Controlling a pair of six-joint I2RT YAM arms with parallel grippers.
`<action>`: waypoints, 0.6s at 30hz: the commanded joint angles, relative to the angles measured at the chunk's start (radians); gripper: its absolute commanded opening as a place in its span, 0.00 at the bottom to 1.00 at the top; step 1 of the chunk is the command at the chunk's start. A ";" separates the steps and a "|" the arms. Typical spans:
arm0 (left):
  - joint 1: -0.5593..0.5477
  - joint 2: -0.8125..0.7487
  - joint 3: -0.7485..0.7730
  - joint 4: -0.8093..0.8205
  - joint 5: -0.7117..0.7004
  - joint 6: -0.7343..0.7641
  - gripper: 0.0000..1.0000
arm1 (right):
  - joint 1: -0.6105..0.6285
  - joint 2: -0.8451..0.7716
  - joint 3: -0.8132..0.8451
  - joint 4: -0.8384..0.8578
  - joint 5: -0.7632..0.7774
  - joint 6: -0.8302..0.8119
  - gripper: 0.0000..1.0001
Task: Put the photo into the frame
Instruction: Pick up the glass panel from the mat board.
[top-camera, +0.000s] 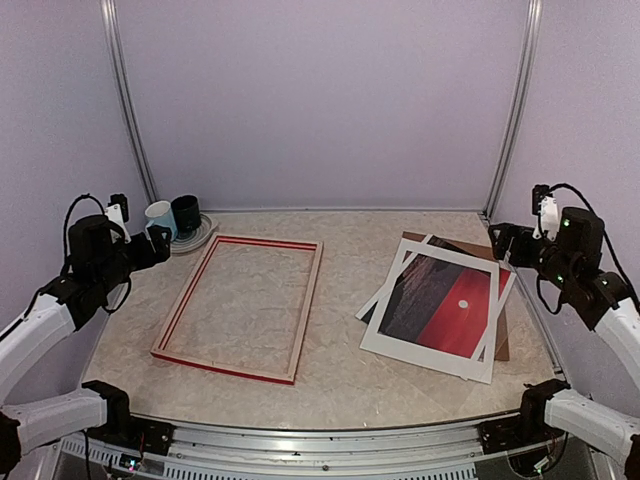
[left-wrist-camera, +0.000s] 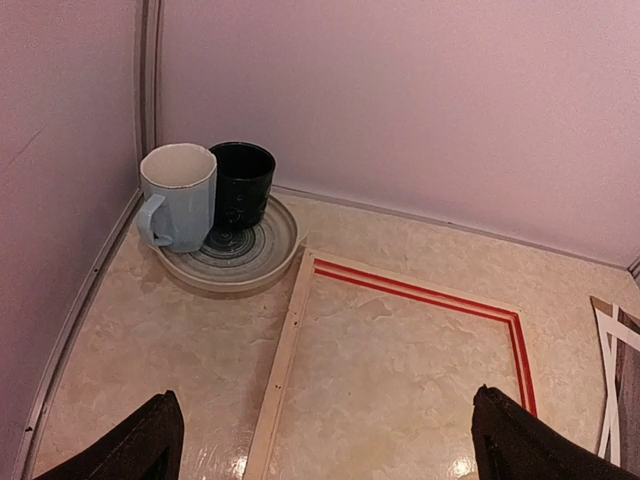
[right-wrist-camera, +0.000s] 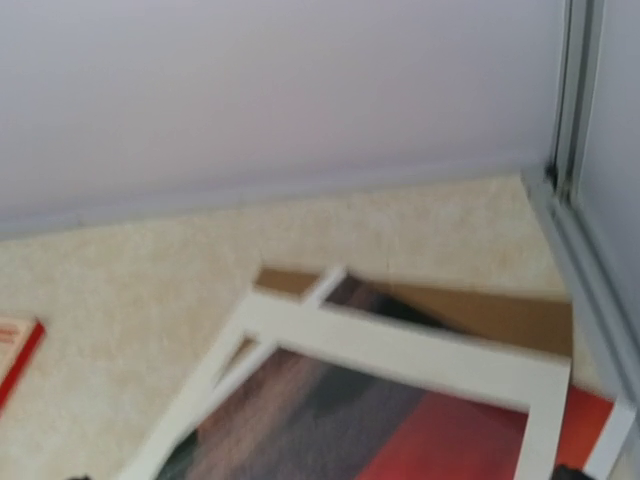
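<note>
Top view first: the frame (top-camera: 306, 310) lies flat on the left half of the worktop (top-camera: 340, 390), its opening bare, probably laid out to take the print. The photo (top-camera: 450, 305) sits face up on the right, askew on a brown backing board (top-camera: 503, 335) and well apart from the frame. The left hand (top-camera: 155, 240) and right hand (top-camera: 500, 243) hover at the sides, holding nothing.

Left wrist view: fingers (left-wrist-camera: 140, 445) spread wide above the frame, with a pale mug (left-wrist-camera: 180, 195) and a black cup (left-wrist-camera: 240, 185) on a plate (left-wrist-camera: 285, 235) beyond.

Right wrist view: blurred, photo below, and this hand looks wide too. No readable writing anywhere.
</note>
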 joint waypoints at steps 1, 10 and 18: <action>-0.004 0.010 0.024 0.017 0.022 -0.014 0.99 | 0.009 0.125 0.052 -0.119 0.006 0.073 0.99; -0.129 0.103 0.137 -0.091 0.015 -0.124 0.99 | 0.009 0.379 0.135 -0.274 0.059 0.288 0.99; -0.505 0.272 0.325 -0.160 -0.308 -0.169 0.99 | 0.008 0.376 0.056 -0.204 0.012 0.277 0.99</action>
